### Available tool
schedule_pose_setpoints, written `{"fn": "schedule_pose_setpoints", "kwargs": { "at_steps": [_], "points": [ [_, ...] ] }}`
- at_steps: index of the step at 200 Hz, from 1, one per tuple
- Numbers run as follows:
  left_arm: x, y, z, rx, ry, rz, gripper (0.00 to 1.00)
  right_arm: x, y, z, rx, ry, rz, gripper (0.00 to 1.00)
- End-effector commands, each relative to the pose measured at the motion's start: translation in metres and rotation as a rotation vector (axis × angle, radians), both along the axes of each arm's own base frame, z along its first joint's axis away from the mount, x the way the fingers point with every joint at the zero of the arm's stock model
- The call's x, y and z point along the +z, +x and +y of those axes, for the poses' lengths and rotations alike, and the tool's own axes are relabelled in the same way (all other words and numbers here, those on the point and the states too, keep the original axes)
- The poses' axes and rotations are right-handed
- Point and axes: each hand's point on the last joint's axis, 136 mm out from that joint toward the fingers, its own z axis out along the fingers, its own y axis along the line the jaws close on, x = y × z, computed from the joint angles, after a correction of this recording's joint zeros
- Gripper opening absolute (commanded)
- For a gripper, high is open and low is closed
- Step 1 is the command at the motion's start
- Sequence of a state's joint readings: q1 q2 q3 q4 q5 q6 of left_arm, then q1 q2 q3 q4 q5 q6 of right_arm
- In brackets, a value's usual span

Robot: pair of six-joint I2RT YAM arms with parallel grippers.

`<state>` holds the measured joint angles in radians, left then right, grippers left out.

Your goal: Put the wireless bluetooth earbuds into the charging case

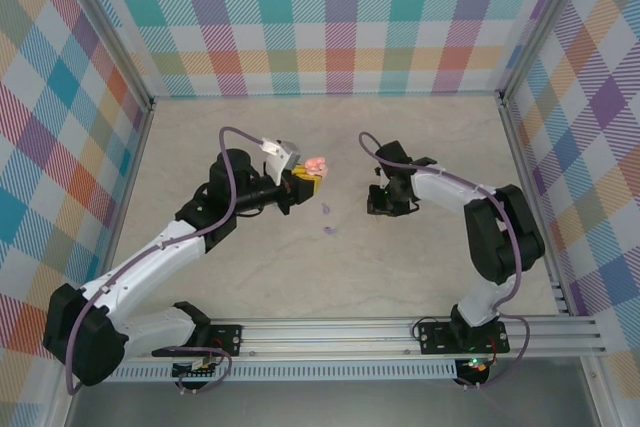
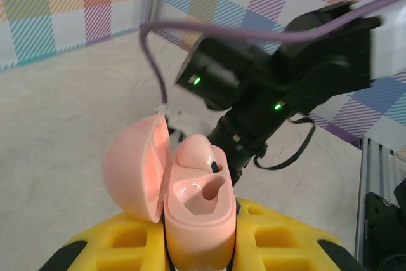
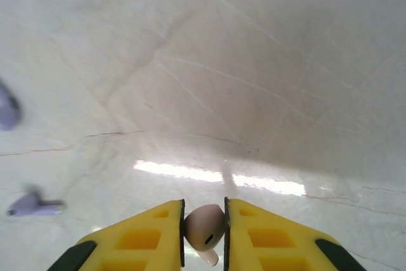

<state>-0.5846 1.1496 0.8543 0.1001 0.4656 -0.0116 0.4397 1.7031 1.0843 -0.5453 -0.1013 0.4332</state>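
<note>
Since the pale earbud (image 3: 204, 223) sat pinched in the right pincer (image 3: 204, 233) over the counter (image 3: 254, 93), the carrying step seemed in hand; next it needed lining up over the empty socket (image 2: 212, 191). Two purple earbuds (image 1: 328, 231) lay loose nearby, and beyond them the left pincer (image 1: 303, 182) clamped the open charging case (image 1: 318, 164).

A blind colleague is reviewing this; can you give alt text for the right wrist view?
The right tool pinches a pale pink-beige earbud between its yellow fingers, over a pale marbled table. Two blurred purple earbuds lie at left.
</note>
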Motion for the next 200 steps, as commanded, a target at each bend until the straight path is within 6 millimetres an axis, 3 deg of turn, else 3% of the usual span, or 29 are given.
{"fn": "schedule_pose_setpoints", "kwargs": {
  "at_steps": [1, 80, 174, 200],
  "points": [
    [-0.003, 0.01, -0.001, 0.05, -0.012, 0.026, 0.16, 0.031, 0.01, 0.014, -0.005, 0.151, -0.086, 0.22],
    [-0.028, 0.039, -0.002, 0.175, -0.049, 0.104, 0.15, 0.113, 0.006, 0.037, 0.063, 0.393, -0.29, 0.22],
    [-0.034, 0.034, -0.014, 0.094, -0.1, 0.076, 0.16, 0.228, -0.006, 0.059, 0.202, 0.657, -0.56, 0.22],
    [-0.036, 0.03, -0.016, 0.066, -0.106, 0.053, 0.16, 0.248, -0.011, 0.065, 0.246, 0.718, -0.589, 0.22]
  ]
}}
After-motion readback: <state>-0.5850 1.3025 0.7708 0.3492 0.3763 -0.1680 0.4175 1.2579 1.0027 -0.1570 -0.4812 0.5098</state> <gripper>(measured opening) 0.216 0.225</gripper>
